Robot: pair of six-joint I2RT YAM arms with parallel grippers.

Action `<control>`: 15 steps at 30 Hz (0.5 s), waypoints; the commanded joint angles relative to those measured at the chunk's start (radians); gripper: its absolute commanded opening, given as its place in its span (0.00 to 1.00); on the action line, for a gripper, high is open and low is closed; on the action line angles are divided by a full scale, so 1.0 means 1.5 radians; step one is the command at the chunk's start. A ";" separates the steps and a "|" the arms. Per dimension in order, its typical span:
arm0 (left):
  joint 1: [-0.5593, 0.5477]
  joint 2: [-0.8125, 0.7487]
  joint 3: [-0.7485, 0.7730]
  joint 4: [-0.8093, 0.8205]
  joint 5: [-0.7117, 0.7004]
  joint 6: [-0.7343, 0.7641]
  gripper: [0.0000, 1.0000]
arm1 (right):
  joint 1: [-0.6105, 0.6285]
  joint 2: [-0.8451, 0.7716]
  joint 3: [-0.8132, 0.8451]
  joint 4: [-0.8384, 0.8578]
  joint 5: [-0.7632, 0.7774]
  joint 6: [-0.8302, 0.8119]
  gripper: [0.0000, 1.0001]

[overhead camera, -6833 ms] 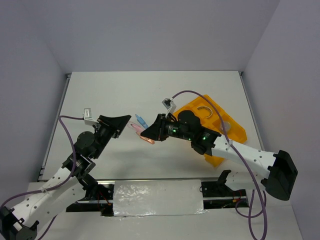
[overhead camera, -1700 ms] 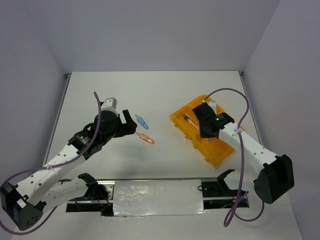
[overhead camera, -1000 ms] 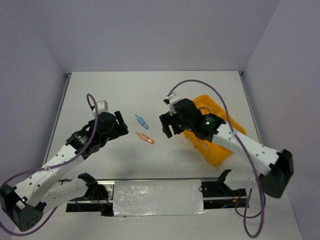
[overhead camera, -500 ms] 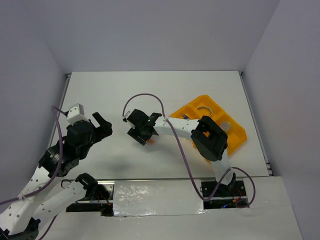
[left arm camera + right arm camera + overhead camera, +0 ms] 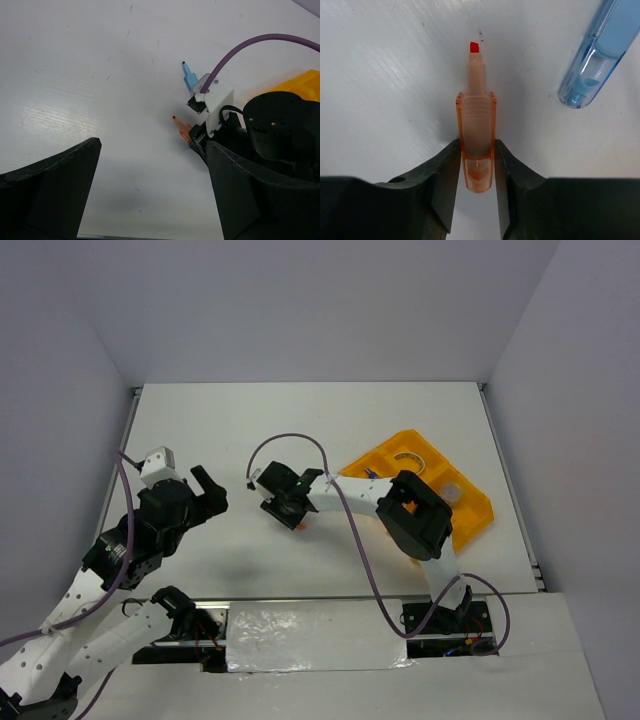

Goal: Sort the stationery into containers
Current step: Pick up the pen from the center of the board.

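Swung out from above the orange-yellow tray [image 5: 478, 502], the right gripper [image 5: 476, 150] is now lowered onto the white table [image 5: 300, 420] to the left of the tray's near-left corner, and its jaws have been narrowed around one salmon-pink pen [image 5: 476, 110]. The left gripper [image 5: 212, 490] has been drawn back farther from the tray, on the far side of the pens from it, and its jaws are held wide apart with nothing between them. From the right wrist view, the pink pen is seen lying flat on the table, its red tip pointing away from the wrist; both fingers are pressed against the sides of its barrel near the rear end, so the jaws are judged to be clamped on it, though it has not been lifted. The blue pen-like piece [image 5: 600, 55] is left on the table just beside it, not touching it and outside the jaws. A tan tape ring [image 5: 408, 457] and a clear cup [image 5: 452, 492] are seen inside tray compartments. A pick of the pink pen is judged to be under way; carriage back to the tray is what remains for it.
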 commanded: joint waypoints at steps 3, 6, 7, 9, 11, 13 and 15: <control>0.002 0.002 0.002 0.026 0.007 0.011 0.99 | -0.001 -0.009 -0.045 0.004 -0.046 0.016 0.21; 0.002 0.002 -0.013 0.043 0.024 0.008 0.99 | 0.002 -0.050 -0.063 0.030 -0.056 0.036 0.00; 0.002 0.000 -0.017 0.049 0.030 0.005 0.99 | 0.004 -0.067 -0.071 0.040 -0.056 0.050 0.00; 0.002 0.000 -0.033 0.074 0.060 -0.001 0.99 | 0.005 -0.120 -0.096 0.071 -0.074 0.071 0.00; 0.002 0.000 -0.053 0.100 0.112 -0.008 0.99 | 0.012 -0.166 -0.133 0.115 -0.066 0.109 0.00; 0.002 0.001 -0.068 0.151 0.154 -0.028 0.99 | 0.016 -0.244 -0.167 0.156 -0.050 0.164 0.00; 0.003 0.000 -0.100 0.209 0.236 -0.036 0.99 | 0.027 -0.322 -0.229 0.233 -0.030 0.200 0.00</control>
